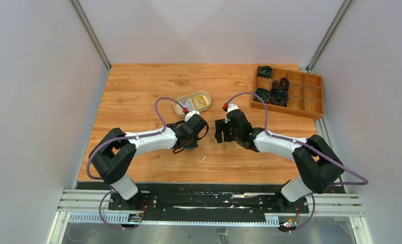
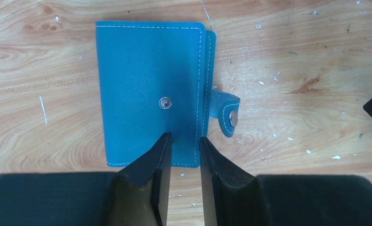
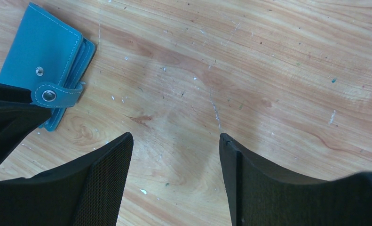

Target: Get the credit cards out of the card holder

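The small flat blue folding card holder (image 2: 148,89) is lying folded shut on the wooden worktop (image 2: 306,56). Its near edge is being straddled by the tips of the left fingers (image 2: 151,174), which are standing only a narrow gap apart. Nothing is being seen clamped between them, and contact cannot be told. The right fingers (image 3: 99,183) are being held wide apart and empty over bare wood, the holder lying beyond their left tip. The closing tab (image 2: 226,112) is hanging unsnapped just right of the left fingertips, so the cover is being judged free to lift. The holder is being judged light, soft and pliable, and likely to slide when pushed. Its stitched open edge beside the tab is being judged the best hold. No credit cards are being shown in it, and no brand or writing is being made out
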